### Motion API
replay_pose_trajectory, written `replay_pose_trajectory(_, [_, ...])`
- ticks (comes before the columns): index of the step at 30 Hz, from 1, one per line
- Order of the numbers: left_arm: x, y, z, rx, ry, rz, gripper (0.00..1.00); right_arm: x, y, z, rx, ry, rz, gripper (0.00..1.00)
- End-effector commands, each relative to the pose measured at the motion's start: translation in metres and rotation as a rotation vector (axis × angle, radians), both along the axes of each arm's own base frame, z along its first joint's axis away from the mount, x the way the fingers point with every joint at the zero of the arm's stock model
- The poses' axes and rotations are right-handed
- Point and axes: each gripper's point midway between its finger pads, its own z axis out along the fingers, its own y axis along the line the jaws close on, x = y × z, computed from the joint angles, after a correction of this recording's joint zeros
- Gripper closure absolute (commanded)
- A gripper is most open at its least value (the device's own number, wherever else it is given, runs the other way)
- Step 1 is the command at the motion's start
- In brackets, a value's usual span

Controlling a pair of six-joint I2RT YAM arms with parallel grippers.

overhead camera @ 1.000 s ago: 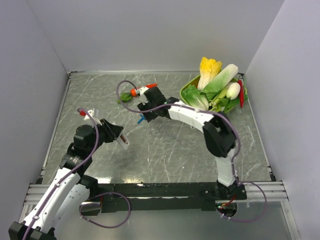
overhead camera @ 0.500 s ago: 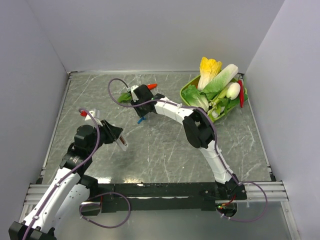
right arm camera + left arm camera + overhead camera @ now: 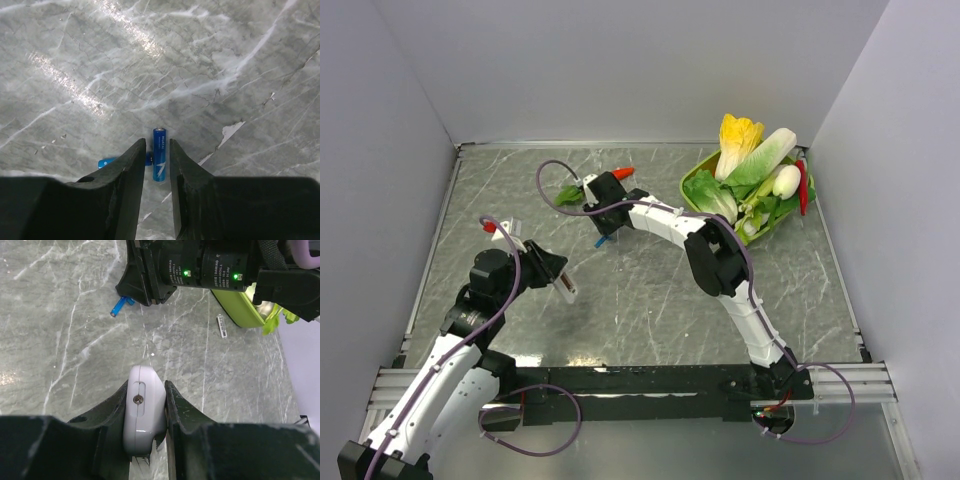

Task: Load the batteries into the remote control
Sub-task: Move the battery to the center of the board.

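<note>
Left gripper (image 3: 145, 390) clamped on the remote control (image 3: 143, 415), screw side up. Right gripper (image 3: 156, 146) narrowly parted, gripping nothing; one of the batteries (image 3: 159, 161) lies on the table (image 3: 225, 60) beneath its gap, the other beside it, partly hidden by the gripper.

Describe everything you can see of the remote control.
The remote control is a small white-grey bar, plastic by its look, with rounded corners. The face in view is plain, with a recessed slot holding one screw near the end; no buttons or display show. The left claw clamps its long sides, one finger on each, and the rounded end sticks out past the fingertips over the marbled table.
</note>
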Motion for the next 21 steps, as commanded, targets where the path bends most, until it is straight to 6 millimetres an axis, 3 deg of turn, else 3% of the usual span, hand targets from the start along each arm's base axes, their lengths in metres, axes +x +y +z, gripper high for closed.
replay_pose_trajectory(1, [0.004,-0.006,0.023,-0.052,-0.057,-0.017,0.99,0.002,-0.005,-0.019,-0.036,0.02,-0.012,0.7])
replay_pose_trajectory(4, [0.003,-0.007,0.024,-0.059,-0.054,-0.021,0.99,0.003,-0.005,-0.021,-0.03,0.016,-0.014,0.77])
replay_pose_trajectory(7, [0.002,-0.007,0.025,-0.065,-0.054,-0.02,0.99,0.001,-0.006,-0.018,-0.02,0.006,-0.012,0.9])
replay_pose_trajectory(11, [0.001,-0.01,0.026,-0.087,-0.05,-0.032,0.99,0.004,-0.007,-0.011,-0.011,-0.012,-0.01,0.94])
replay_pose_trajectory(13, [0.001,-0.013,0.028,-0.107,-0.053,-0.04,0.99,0.005,-0.013,-0.001,0.006,-0.026,-0.024,1.0])
replay_pose_trajectory(17, [0.001,-0.017,0.03,-0.139,-0.051,-0.052,0.99,0.011,-0.034,0.019,0.024,-0.07,-0.076,1.0])
replay_pose_trajectory(21, [0.002,-0.022,0.032,-0.173,-0.049,-0.066,0.99,-0.003,-0.061,0.03,0.003,-0.078,-0.078,1.0])
